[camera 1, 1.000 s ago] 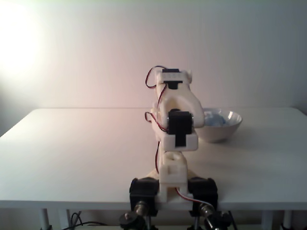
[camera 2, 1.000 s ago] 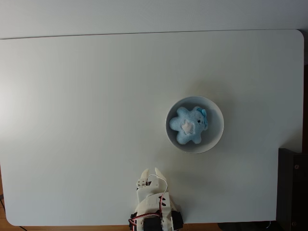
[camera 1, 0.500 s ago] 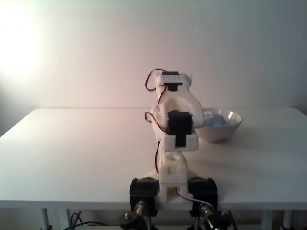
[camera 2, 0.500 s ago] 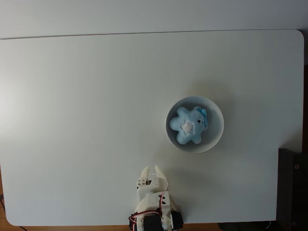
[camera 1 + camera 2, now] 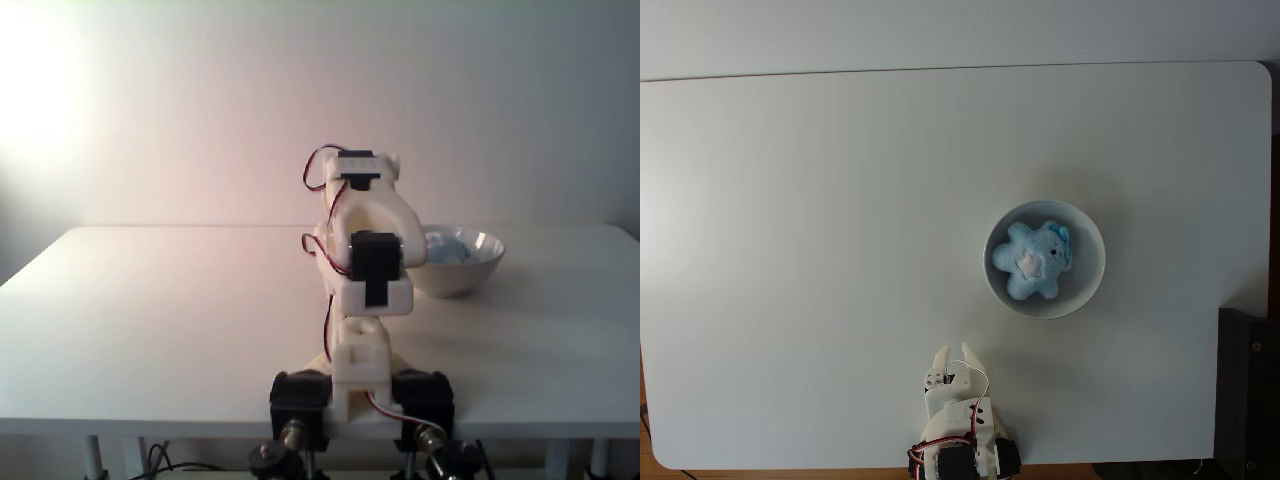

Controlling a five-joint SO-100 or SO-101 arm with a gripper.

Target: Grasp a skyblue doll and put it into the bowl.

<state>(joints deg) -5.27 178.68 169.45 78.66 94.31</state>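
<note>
One skyblue doll [image 5: 1034,261] lies inside the bowl [image 5: 1092,280], at about two o'clock from the arm in a fixed view from above. The pincer [image 5: 953,354] sits folded near the table [image 5: 800,250] edge, tips slightly parted, holding nothing.

Lt-blue doll [image 5: 1033,262], white bowl [image 5: 1092,285]

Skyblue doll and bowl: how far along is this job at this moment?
Done: in a fixed view from above, the skyblue doll lies inside the bowl, clear of the rim. In hand: nothing; the gripper sits near the table edge, apart from the bowl, holding nothing, fingertips slightly parted. Left: nothing visible of the placement; the arm looks folded back.
</note>
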